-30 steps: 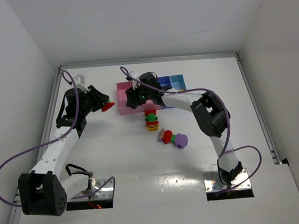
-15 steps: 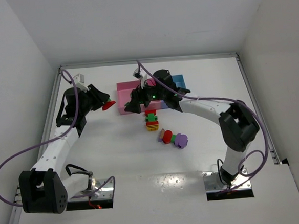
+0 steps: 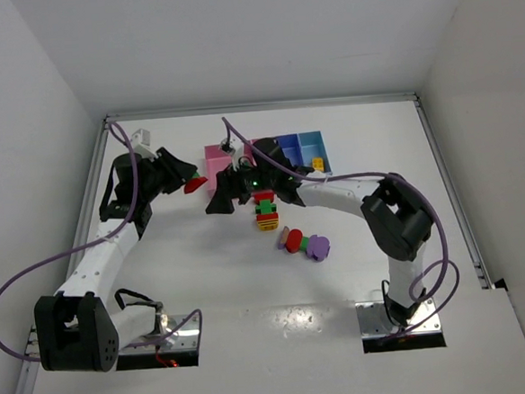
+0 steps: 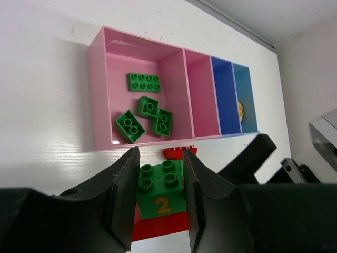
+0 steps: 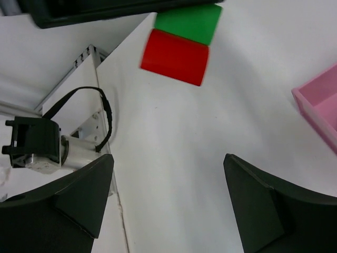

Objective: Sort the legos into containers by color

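Overhead and wrist views of a left arm [image 3: 96,263] and a right arm [image 3: 334,192] working over a white surface [image 3: 205,282].

The left tool [image 4: 160,158] is clamped on a small stack [image 4: 160,184]: a green brick marked "2" sitting on a red brick, with one finger [image 4: 118,200] pressed against each side. The stack is held off the surface, just beside the left end of the row of bins. The right tool [image 5: 168,158] has its fingers spread wide with nothing between them. It hangs just in front of the wide pink bin, close to the left tool but apart from it.

The surface has metal rails along its left, far and right edges. Plain white walls stand around it.

Four joined bins sit near the middle of the far edge. From the left they are:
- a wide pink bin [image 4: 100,89]
- a narrow pink bin [image 4: 202,95]
- a purple-blue bin [image 4: 224,95]
- a light blue bin [image 4: 247,84]

The wide pink bin holds four green bricks [image 4: 143,81], all lying flat. Three of them are bunched close together and one lies alone toward the back wall. One yellow piece [image 4: 240,109] lies in the light blue bin.

Two loose clumps rest on the middle of the surface, in front of the bins. The first clump [image 3: 265,213] is a stack of green, red and yellow, just in front of the bins and partly under the right arm. The second clump [image 3: 304,245] is made of red and purple pieces and lies closer to the near edge.
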`<action>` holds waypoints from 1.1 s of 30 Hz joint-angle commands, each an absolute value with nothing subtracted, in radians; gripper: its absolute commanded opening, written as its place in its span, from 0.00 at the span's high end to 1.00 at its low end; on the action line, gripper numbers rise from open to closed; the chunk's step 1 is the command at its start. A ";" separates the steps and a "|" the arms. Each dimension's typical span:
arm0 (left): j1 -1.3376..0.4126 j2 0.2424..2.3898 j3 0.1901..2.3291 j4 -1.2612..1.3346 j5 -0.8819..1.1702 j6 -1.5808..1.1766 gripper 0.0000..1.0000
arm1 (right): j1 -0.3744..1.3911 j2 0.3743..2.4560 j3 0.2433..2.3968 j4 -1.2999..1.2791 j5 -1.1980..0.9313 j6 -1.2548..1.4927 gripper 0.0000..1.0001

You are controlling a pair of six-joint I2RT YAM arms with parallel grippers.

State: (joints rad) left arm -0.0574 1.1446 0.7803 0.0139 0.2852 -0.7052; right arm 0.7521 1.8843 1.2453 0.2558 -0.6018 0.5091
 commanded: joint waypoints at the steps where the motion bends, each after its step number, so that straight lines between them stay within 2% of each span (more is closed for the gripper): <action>1: -0.046 1.121 0.784 0.064 0.325 -0.739 1.00 | 0.747 1.896 1.330 0.318 -0.595 0.572 0.14; 18: -0.055 1.112 0.755 0.083 0.354 -0.758 1.00 | 0.749 2.055 1.568 0.232 -0.597 0.591 0.16; 21: -0.055 1.112 0.755 0.083 0.354 -0.758 1.00 | 0.749 2.065 1.577 0.232 -0.606 0.591 0.27; 23: -0.055 1.112 0.755 0.092 0.354 -0.758 1.00 | 0.749 2.065 1.577 0.232 -0.606 0.591 0.39; 24: -0.055 1.112 0.755 0.092 0.354 -0.758 1.00 | 0.749 2.065 1.577 0.232 -0.617 0.591 0.49; 27: -0.055 1.112 0.755 0.092 0.354 -0.758 1.00 | 0.749 2.056 1.549 0.251 -0.617 0.581 0.68; 28: -0.055 1.112 0.755 0.092 0.354 -0.758 1.00 | 0.749 2.042 1.534 0.252 -0.617 0.581 0.83; 30: -0.055 1.112 0.755 0.092 0.344 -0.758 1.00 | 0.749 2.023 1.499 0.262 -0.617 0.572 0.96; 31: -0.055 1.112 0.755 0.092 0.331 -0.749 1.00 | 0.749 2.011 1.484 0.262 -0.617 0.562 1.00; 33: -0.055 1.112 0.755 0.092 0.310 -0.749 1.00 | 0.749 1.962 1.432 0.262 -0.617 0.549 1.00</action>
